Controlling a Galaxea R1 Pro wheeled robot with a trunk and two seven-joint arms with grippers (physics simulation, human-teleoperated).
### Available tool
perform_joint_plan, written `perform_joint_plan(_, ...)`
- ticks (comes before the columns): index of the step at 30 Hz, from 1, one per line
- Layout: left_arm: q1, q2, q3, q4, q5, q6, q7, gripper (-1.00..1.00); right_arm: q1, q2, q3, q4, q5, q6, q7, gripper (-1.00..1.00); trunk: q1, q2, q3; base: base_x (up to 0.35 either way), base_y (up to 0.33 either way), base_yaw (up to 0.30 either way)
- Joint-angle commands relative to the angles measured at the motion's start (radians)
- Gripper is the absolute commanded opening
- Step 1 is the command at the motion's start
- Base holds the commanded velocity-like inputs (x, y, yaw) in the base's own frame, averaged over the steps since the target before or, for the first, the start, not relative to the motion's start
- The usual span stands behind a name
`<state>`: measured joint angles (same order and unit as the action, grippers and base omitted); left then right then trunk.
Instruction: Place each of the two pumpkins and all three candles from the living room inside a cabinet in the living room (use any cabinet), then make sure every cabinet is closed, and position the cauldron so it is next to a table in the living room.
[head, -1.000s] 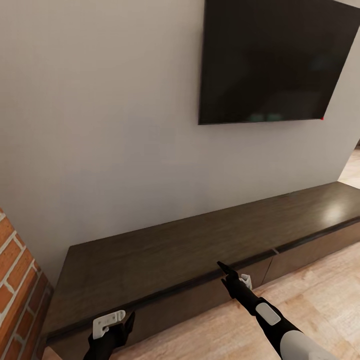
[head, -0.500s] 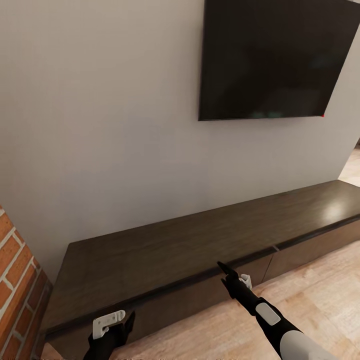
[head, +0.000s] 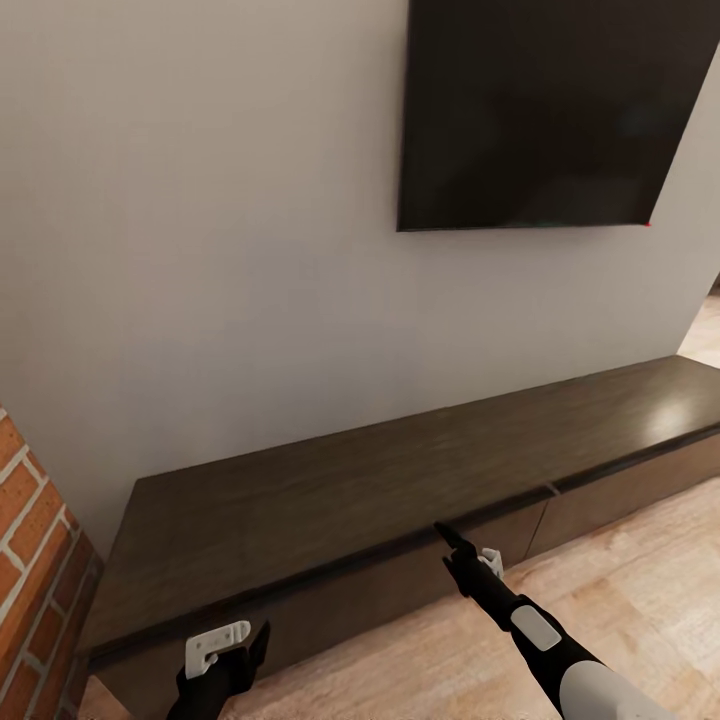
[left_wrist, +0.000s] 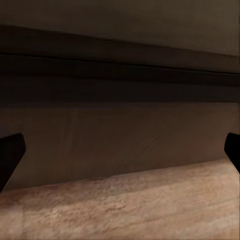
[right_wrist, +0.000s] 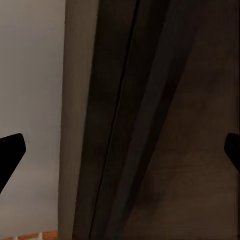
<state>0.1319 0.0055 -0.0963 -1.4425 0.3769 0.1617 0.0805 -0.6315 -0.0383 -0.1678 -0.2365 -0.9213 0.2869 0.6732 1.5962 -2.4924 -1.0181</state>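
Living-room wall, TV (head: 530, 110) mounted. Both pincers spread wide, nothing held: left pincer (left_wrist: 120, 152) faces a drawer front, right pincer (head: 452, 543) sits at the top edge of the cabinet (head: 330, 500), all fronts shut. Risk: fingertips scraping handleless fronts, no purchase gained.

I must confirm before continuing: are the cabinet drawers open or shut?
Shut. On the cabinet, both visible drawer fronts sit flush under the top edge, and no pale inside shows.

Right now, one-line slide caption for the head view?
Both open grippers, left and right, at the closed long dark brown wood cabinet under a wall-mounted black TV.
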Motion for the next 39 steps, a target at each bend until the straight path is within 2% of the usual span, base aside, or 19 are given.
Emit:
perform_joint_plan(1,0.000,0.001,-0.002,-0.002,0.009,0.004,0.007,1.00,0.000,0.000,-0.002,0.000,-0.008,0.009,0.002,1.00,0.004,-0.008,-0.004,0.000,0.000,0.000)
perform_joint_plan(3,0.000,0.001,-0.002,-0.002,0.009,0.004,0.008,1.00,0.000,0.000,-0.002,0.000,-0.007,0.009,0.002,1.00,0.005,-0.008,-0.012,0.000,0.000,0.000)
perform_joint_plan(39,0.001,0.001,-0.002,-0.003,0.007,0.000,0.006,1.00,0.000,0.000,-0.001,0.000,-0.005,0.009,-0.001,1.00,0.005,-0.008,-0.012,0.030,0.000,0.000)
